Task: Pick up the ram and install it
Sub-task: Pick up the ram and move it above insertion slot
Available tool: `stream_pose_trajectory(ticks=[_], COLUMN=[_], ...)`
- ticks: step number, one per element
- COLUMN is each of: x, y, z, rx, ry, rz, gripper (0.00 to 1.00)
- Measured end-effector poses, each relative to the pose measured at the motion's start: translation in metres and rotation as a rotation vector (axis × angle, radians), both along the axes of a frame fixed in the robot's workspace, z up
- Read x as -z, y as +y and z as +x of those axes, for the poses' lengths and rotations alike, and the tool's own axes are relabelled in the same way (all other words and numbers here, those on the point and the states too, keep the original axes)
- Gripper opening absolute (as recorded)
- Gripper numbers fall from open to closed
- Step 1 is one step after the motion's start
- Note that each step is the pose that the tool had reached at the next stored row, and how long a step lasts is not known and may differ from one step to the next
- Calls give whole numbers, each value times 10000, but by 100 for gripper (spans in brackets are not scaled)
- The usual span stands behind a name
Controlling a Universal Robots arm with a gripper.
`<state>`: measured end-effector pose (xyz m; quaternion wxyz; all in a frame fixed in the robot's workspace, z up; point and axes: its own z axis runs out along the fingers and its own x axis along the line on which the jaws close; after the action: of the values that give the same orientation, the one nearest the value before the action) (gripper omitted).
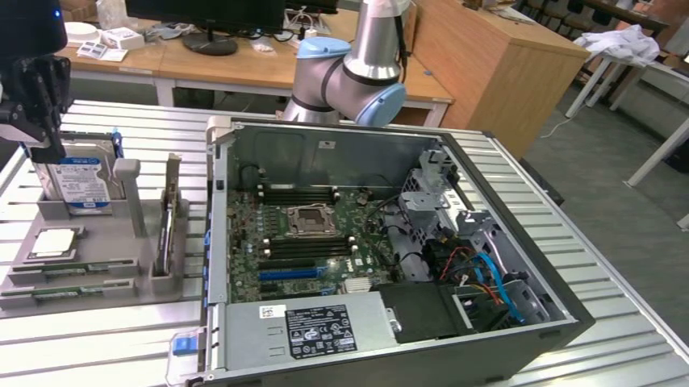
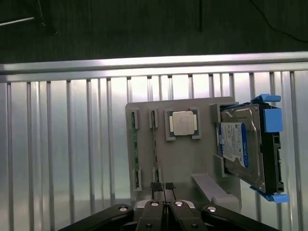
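Ram edge-on, gripper partly cropped

Room above, walls alongside
Open air lies above the ram; the upright hard drive stands near, the computer case wall on the exterior view's right.

Robotics lab/workshop: UR arm, open PC case on slatted alu bench, desks w/ monitor behind.
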<state>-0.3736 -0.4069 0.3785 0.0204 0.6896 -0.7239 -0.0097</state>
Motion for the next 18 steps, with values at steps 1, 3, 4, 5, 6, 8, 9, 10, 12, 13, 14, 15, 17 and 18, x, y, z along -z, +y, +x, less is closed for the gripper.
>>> stream_pose_trajectory(ticks=[1,3,4,5,6,8,9,10,12,13,14,15,17,18], x=[0,0,0,0,0,1,1,1,1,1,1,2,2,2], y=[0,0,0,0,0,0,0,0,0,0,0,0,0,0], z=[0,0,0,0,0,0,0,0,0,0,0,0,0,0], rx=[-45,-51,-51,-51,-52,-58,-62,-63,-63,-63,-63,-63,-63,-63], ry=[1,0,0,0,0,0,0,0,0,0,0,-1,-1,-1], rz=[1,0,0,0,0,0,0,-1,0,0,0,0,1,0], gripper=[11,11,11,11,11,11,11,11,11,11,11,11,16,16])
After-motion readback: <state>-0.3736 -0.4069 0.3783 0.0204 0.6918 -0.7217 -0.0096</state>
